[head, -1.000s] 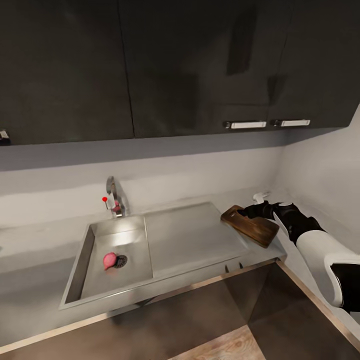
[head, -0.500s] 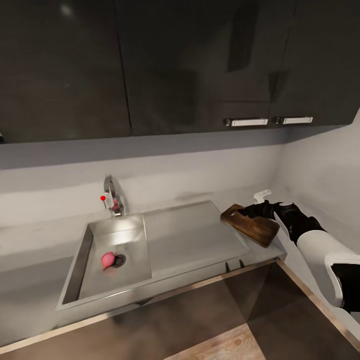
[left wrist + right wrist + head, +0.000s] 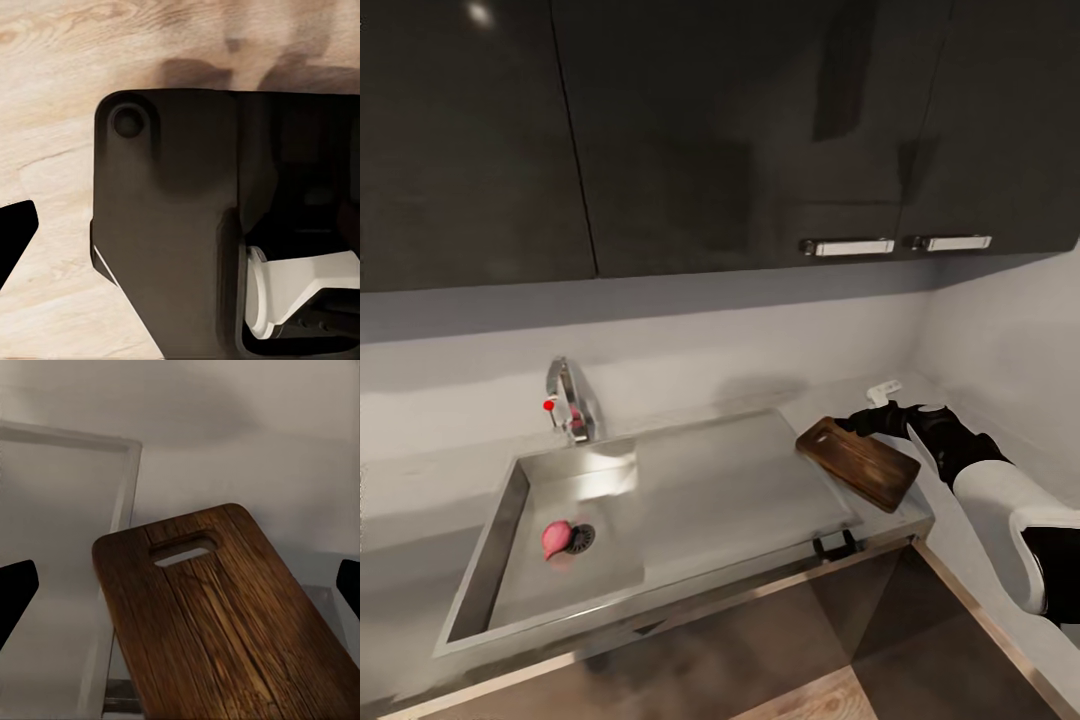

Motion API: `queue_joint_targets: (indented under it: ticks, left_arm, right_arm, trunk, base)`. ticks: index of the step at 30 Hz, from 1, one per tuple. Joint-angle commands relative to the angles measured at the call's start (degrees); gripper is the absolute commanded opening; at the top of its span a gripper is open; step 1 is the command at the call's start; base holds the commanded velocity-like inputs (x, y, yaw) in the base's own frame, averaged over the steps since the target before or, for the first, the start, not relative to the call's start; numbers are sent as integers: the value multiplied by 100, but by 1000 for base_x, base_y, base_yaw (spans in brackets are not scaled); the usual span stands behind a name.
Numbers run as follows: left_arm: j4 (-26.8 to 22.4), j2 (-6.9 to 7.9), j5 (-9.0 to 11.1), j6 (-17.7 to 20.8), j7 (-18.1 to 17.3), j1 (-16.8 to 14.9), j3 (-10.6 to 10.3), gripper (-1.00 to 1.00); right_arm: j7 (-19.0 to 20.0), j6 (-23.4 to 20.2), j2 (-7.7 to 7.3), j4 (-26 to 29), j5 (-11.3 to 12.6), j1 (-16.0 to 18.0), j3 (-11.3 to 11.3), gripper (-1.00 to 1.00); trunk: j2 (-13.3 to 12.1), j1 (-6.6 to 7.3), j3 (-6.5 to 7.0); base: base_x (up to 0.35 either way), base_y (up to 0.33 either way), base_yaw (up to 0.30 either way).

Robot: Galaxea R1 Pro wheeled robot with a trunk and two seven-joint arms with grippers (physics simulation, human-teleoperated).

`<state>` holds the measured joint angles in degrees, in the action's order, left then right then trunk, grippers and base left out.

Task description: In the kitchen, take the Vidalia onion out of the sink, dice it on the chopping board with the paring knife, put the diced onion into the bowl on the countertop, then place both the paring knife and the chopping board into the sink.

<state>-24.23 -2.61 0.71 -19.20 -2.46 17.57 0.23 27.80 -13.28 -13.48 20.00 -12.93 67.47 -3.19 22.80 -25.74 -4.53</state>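
Observation:
The pinkish-red Vidalia onion [image 3: 556,539] lies in the sink [image 3: 500,520] basin, right beside the round drain. On the countertop [image 3: 420,480], right of the drainboard, rests the dark brown chopping board [image 3: 858,463], its slot handle hole [image 3: 184,550] toward the sink. My right gripper [image 3: 857,422] hovers open over the board's far edge, and the right wrist view has one fingertip [image 3: 16,585] at each side of the board [image 3: 225,622]. My left gripper [image 3: 180,232] hangs low over the wooden floor, one fingertip [image 3: 15,232] standing wide. The paring knife and the bowl are out of view.
A chrome tap [image 3: 565,398] with a red dot stands behind the basin. Dark wall cabinets [image 3: 740,130] hang overhead, with two silver handles [image 3: 848,246]. A small white part of my right gripper shows at the back corner. A side wall [image 3: 1010,340] closes the counter on the right.
The camera has moved, sliding the sink and the tap left in the picture. My right gripper stays open at the board's far edge, and the onion lies still.

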Motion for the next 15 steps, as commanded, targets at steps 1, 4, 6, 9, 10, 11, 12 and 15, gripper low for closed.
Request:
queue_joint_targets:
  ticks: [1,4,6,9,10,11,12,15]
  left_arm:
    - [0,-1,8,-5,-18,1,3,100]
    - [33,-3,8,-5,-23,1,6,100]
    - [37,-3,8,-8,-22,1,5,100]
    - [39,-3,8,-12,-25,1,4,100]
    - [40,-3,8,-13,-25,1,4,100]
    - [40,-3,8,-13,-26,1,4,100]
    - [40,-3,8,-13,-26,1,5,100]
    - [41,-3,8,-14,-26,1,7,100]
  right_arm:
    - [13,-27,-6,11,-8,3,-32,100]
    - [7,-28,-5,-1,-8,3,-32,100]
    - [7,-30,-7,-3,-8,3,-28,100]
    - [6,-27,-6,-4,-8,3,-25,100]
    - [6,-27,-6,-4,-8,3,-25,100]
    - [6,-27,-6,-4,-8,3,-24,100]
    - [6,-26,-6,-4,-8,3,-27,100]
    - [8,-28,-5,-5,-8,3,-31,100]
  trunk:
    - [12,-4,-14]
    - [12,-4,-26]
    - [12,-4,-35]
    - [12,-4,-47]
    - [12,-4,-49]
    - [12,-4,-51]
    - [12,-4,-52]
    - [12,-4,-53]
  base:
    - [8,-3,84]
    - [4,-1,117]
    - [1,0,137]
    - [0,0,118]
    - [0,0,57]
    - [0,0,45]
    - [0,0,29]
    - [0,0,15]
